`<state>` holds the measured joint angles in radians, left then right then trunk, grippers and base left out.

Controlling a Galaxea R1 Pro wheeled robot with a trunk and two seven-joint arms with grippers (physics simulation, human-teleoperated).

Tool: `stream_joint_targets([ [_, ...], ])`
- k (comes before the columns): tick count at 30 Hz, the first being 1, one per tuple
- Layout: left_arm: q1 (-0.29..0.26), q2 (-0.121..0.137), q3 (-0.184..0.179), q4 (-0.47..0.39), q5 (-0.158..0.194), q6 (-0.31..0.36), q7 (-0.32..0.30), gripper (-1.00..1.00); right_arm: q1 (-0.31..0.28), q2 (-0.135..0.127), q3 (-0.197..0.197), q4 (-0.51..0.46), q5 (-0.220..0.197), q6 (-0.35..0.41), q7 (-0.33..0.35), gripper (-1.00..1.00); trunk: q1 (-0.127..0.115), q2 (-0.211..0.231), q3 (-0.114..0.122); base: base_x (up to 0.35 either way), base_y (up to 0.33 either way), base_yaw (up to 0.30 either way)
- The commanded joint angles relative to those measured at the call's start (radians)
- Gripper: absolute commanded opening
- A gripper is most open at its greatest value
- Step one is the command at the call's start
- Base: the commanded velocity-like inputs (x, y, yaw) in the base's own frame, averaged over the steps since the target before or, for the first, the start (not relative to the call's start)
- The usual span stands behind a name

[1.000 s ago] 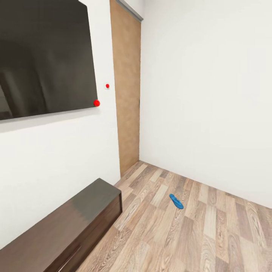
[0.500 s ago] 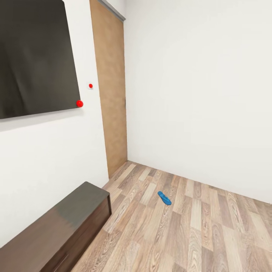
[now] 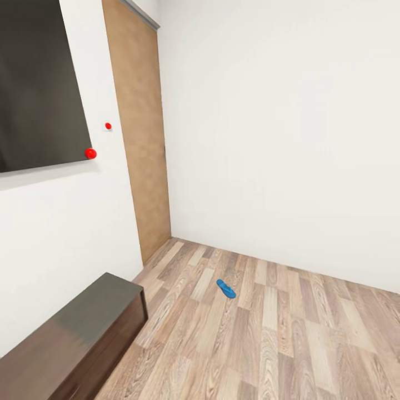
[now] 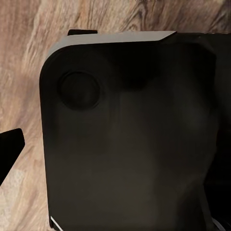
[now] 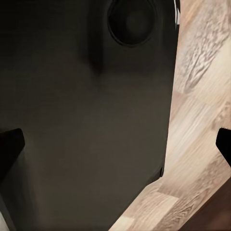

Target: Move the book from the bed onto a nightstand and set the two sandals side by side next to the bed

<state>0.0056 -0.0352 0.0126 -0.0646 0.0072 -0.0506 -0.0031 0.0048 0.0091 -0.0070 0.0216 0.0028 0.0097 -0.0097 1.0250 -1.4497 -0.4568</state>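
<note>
One bright blue sandal lies flat on the wood-plank floor of the bedroom, a short way from the corner with the brown door. The book, the bed and the nightstand are out of view. In the left wrist view one dark fingertip sits at the picture's edge beside the robot's dark body, so the left gripper looks open and empty. The right gripper is open, its fingertips far apart with nothing held.
A long low dark TV bench stands against the left wall under a large black screen. Two red dots mark that wall. A plain white wall closes the room beyond the sandal. Wood floor spreads to the right.
The whole head view has slid left, so the camera has turned right. Bench, screen, door and sandal keep their places relative to one another.
</note>
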Motion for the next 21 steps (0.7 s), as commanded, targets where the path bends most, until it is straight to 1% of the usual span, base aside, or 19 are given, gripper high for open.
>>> stream_joint_targets([
  [1,0.001,0.0,0.001,-0.001,0.001,-0.002,0.0,1.0,0.0,0.0,-0.001,0.0,0.0,0.001,-0.001,1.0,0.0,0.0,-0.001,0.0,-0.005,-0.203],
  [21,0.001,0.001,0.005,-0.003,0.006,0.0,-0.002,1.0,0.0,-0.001,-0.001,-0.002,0.0,0.001,-0.001,1.0,0.0,0.0,-0.001,0.0,-0.001,-0.2],
])
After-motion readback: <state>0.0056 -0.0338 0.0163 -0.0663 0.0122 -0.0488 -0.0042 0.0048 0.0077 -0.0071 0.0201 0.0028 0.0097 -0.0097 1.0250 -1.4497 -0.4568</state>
